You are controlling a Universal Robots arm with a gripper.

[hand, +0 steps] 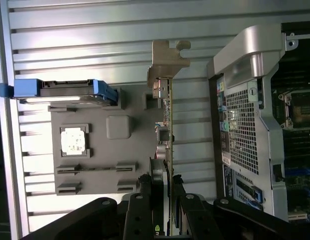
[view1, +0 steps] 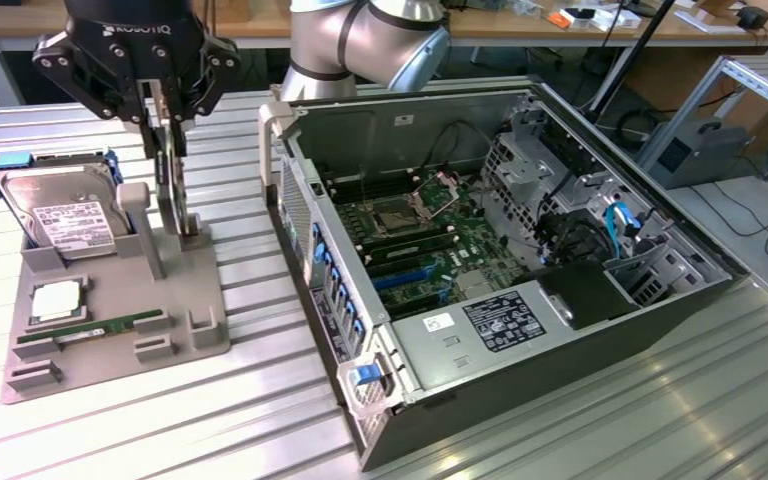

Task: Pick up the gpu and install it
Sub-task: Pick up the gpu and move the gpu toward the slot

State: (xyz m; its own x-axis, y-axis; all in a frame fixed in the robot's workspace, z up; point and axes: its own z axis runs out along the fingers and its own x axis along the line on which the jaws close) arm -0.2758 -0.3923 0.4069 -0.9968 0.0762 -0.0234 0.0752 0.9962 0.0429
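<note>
1. We read "ROBOTIQ" on the gripper; its jaws are partly closed, pinching the gpu.
2. We see the gpu upright on edge over the grey holder, between the hard drive and the open computer case.
3. We cannot read the drive's white label.

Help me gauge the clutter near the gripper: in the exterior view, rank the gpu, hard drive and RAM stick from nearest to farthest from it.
1. gpu: upright on the stand, right at the gripper.
2. hard drive: propped on the stand, toward the exterior view's left.
3. RAM stick: lying flat on the stand, toward the camera.
</note>
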